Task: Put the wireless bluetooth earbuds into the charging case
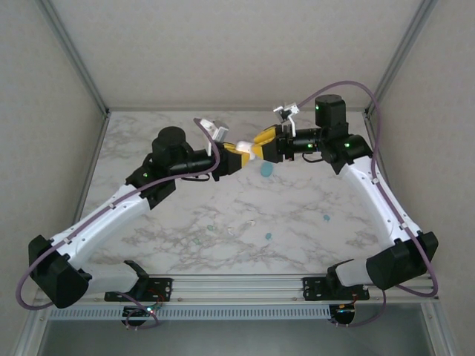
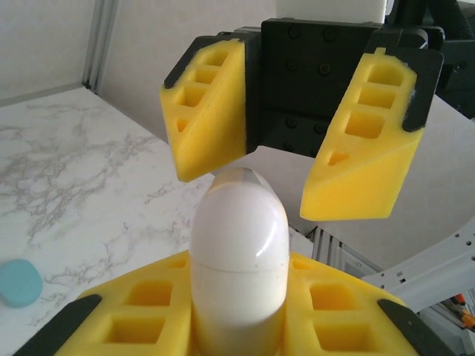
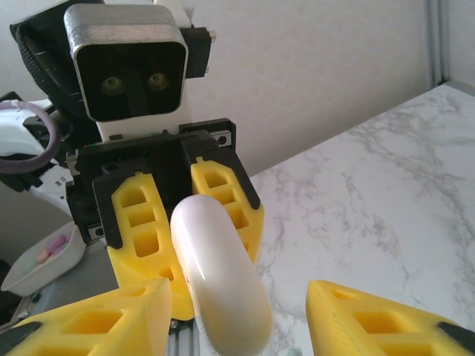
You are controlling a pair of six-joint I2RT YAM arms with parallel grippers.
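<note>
A white pill-shaped charging case, lid closed, is held up above the table with my left gripper shut on its lower half. My right gripper faces it, open, its yellow fingers on either side of the case's tip without closing on it. In the right wrist view the case pokes out between my open right gripper fingers, with the left gripper behind. From above, left gripper and right gripper meet mid-table. Several tiny earbuds lie on the marble: one blue-teal, one pale, another teal.
A teal pebble-like case lies on the table just below the grippers, also the teal case at the left wrist view's lower left. A small white tray with pink items sits beyond the table edge. Frame posts stand at the back corners.
</note>
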